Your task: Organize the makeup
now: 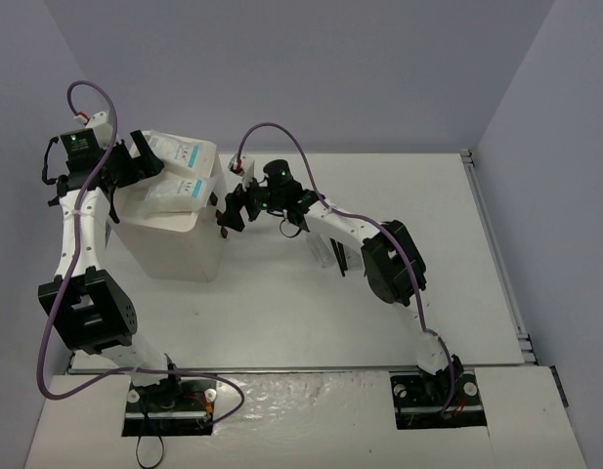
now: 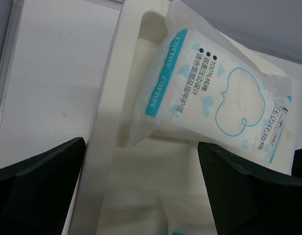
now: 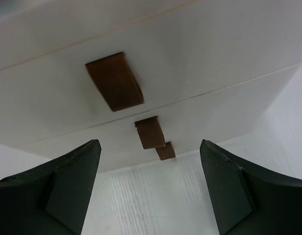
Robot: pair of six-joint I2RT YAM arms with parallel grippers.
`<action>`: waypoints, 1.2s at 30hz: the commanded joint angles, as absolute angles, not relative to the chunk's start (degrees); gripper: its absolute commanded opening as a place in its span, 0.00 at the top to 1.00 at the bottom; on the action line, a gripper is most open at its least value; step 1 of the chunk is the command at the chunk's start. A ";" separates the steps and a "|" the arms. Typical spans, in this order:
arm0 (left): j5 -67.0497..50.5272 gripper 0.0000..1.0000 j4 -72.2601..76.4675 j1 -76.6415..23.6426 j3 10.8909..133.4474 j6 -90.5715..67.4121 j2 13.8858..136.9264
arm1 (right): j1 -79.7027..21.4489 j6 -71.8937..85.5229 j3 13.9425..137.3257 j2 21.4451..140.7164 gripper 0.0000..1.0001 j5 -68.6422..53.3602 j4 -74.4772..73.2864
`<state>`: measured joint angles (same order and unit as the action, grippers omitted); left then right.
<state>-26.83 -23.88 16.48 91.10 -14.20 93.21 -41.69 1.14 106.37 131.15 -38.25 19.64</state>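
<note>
Left gripper [image 2: 141, 164] and right gripper [image 3: 151, 169] are hovering spread; the soft, probably slippery packet [image 2: 214, 93] at one o'clock is needing an edge pinch.

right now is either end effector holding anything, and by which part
Nothing: left end effector open over a cotton packet, right end effector open facing the drawer knobs.

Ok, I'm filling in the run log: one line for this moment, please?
left hand: open, over cotton packet atop white box | right hand: open, facing drawer knobs | held: nothing
</note>
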 commanded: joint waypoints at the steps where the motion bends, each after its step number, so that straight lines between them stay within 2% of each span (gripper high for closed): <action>1: -30.86 0.03 -20.65 15.82 91.72 -15.95 89.48 | -41.92 -4.77 106.75 129.56 0.24 -45.30 22.80; 17: -29.82 0.03 -20.30 15.82 91.41 -17.05 89.68 | -42.86 -7.12 110.44 134.91 0.42 -44.15 23.95; 27: -29.53 0.03 -19.87 15.82 91.23 -17.75 90.00 | -43.42 -6.59 109.96 133.50 0.43 -41.65 27.16; 36: -29.27 0.03 -20.04 15.82 91.23 -17.67 90.02 | -44.03 -7.08 109.03 131.30 0.52 -39.09 29.02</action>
